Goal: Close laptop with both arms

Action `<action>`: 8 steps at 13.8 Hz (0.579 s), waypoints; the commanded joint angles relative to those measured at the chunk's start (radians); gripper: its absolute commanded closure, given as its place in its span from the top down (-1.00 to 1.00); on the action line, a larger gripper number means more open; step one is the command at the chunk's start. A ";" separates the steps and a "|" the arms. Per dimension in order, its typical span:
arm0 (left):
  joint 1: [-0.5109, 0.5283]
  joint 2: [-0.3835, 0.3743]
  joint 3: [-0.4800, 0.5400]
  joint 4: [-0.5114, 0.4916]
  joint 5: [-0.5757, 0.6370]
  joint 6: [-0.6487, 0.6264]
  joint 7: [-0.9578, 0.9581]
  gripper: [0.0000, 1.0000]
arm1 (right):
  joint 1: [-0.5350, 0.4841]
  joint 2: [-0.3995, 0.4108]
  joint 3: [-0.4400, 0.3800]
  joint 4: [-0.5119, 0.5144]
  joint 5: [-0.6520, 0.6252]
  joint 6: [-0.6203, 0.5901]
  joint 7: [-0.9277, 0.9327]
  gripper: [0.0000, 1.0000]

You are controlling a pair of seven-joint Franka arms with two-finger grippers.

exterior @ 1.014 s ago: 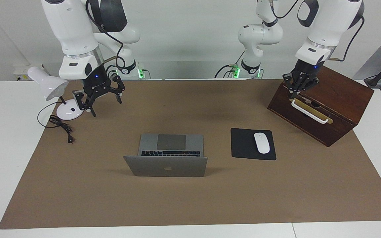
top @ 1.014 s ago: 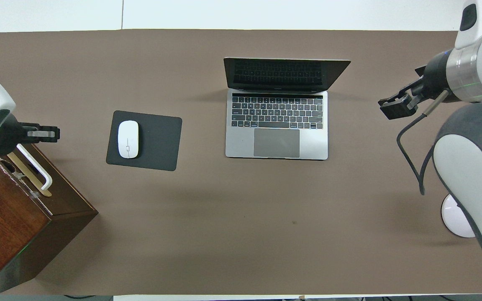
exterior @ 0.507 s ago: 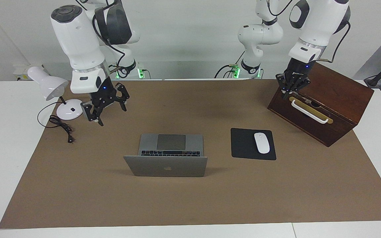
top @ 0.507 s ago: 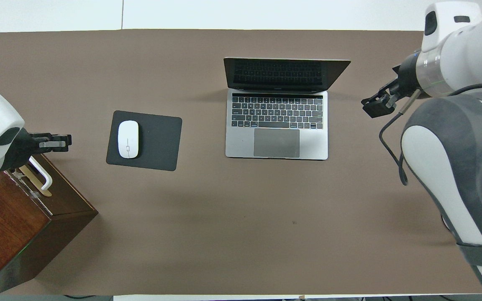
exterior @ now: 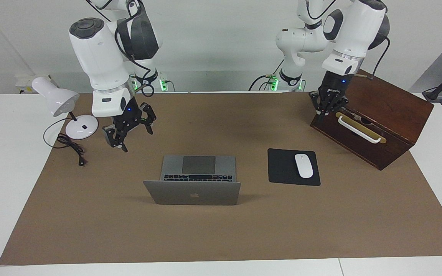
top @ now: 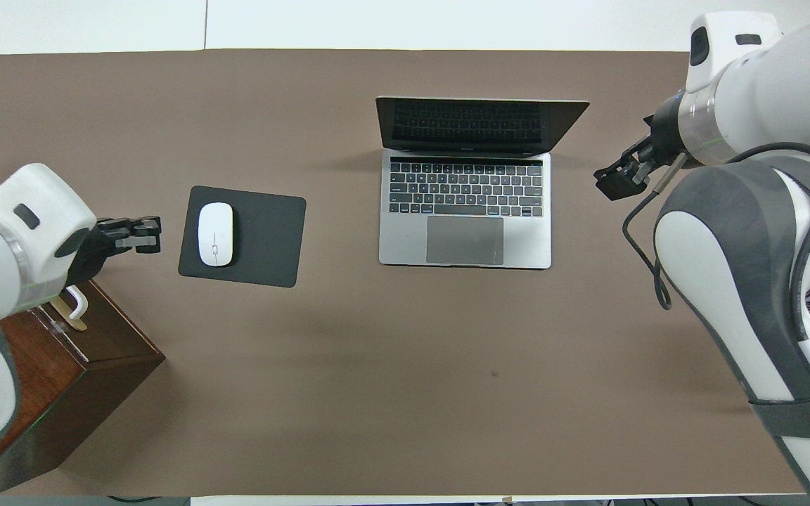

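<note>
A black mouse pad (exterior: pixel 293 167) with a white mouse (exterior: pixel 304 165) lies between the open laptop (exterior: pixel 198 179) and a wooden box (exterior: pixel 374 120). The left gripper (exterior: pixel 327 108), pressed together, hangs at the box's edge; the right gripper (exterior: pixel 129 132) – spread – hovers near the lamp (exterior: pixel 65 109), both well apart from the laptop mid-table.
</note>
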 commanded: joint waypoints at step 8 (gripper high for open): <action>-0.182 -0.040 0.010 -0.199 -0.017 0.321 -0.004 -1.00 | -0.022 0.020 0.061 -0.024 -0.073 0.047 -0.181 1.00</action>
